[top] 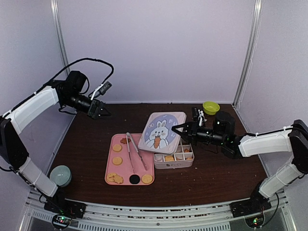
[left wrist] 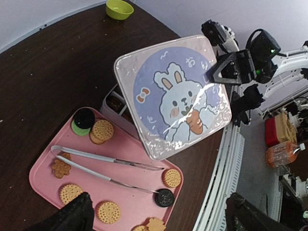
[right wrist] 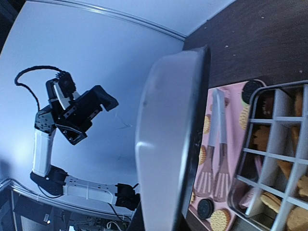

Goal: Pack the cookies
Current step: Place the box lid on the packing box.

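My right gripper (top: 176,128) is clamped on the bunny lid (top: 161,131); my left gripper (top: 101,111) is spread wide and empty, raised at the far left.
I see the lid tilted over the divided box (top: 173,165). The pink tray (top: 123,168) just beside the box carries metal tongs (top: 134,153) and loose cookies (top: 117,148), and more cookies sit in the box's compartments.

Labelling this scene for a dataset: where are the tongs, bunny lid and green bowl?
tongs (left wrist: 96,156): left wrist view, on the upper arm.
bunny lid (left wrist: 178,98): left wrist view, on the rabbit's face.
green bowl (left wrist: 119,8): left wrist view, on its inside.
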Motion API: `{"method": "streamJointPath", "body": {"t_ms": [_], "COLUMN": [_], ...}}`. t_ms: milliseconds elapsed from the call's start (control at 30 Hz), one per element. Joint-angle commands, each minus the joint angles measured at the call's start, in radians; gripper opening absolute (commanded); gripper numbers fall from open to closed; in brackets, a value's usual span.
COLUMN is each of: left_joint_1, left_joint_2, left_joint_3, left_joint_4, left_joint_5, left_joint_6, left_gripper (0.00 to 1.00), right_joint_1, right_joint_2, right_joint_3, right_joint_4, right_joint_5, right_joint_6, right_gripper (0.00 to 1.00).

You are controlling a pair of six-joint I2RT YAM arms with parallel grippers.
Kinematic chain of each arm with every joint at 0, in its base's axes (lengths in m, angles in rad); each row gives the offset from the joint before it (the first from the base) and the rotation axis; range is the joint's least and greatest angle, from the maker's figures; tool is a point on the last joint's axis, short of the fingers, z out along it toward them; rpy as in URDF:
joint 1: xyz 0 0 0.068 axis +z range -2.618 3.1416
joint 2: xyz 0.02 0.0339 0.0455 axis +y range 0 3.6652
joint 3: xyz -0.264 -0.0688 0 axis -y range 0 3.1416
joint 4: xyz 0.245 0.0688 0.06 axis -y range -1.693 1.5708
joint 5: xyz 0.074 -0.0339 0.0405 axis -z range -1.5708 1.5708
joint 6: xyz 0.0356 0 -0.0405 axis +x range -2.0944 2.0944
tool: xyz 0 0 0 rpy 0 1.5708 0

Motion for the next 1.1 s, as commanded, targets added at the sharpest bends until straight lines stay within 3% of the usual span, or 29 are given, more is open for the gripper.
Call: {"method": "streamJointPath", "body": {"t_ms": [0,267,633,900,1067], "left_joint_1": [-0.01,-0.082,-0.197,-0.298,-0.336], "left_joint_2": [-0.006,0.018,0.056,0.184,0.258], "left_joint_3": [-0.008,-0.034,-0.079,-0.021,0.016], "left_joint_4": [-0.037,-0.069,-0.072,-0.031,-0.004], "left_joint_5": [-0.145,-0.251,-0.389,-0.485,-0.525], "left_joint_6": [0.162,0.266,0.39,0.421,0.432], "left_gripper": [0.98,0.98,0.98,0.96,0.94], "right_joint_1": [-0.054,-0.122,-0.175,-0.176,-0.177], "right_joint_2": [-0.059,0.016,0.062,0.07,0.026], "right_joint_3": [-0.052,-0.077,-0.071,-0.028,-0.014], "right_joint_4": [-0.159,-0.153,-0.236,-0.388,-0.52], "right_joint_5": [0.016,-0.017,-0.009,0.016,0.061], "right_joint_6": [-0.116,-0.138,-0.16,-0.199,-0.249], "right_gripper": [0.0,0.0,0.21,0.44,0.49]}}
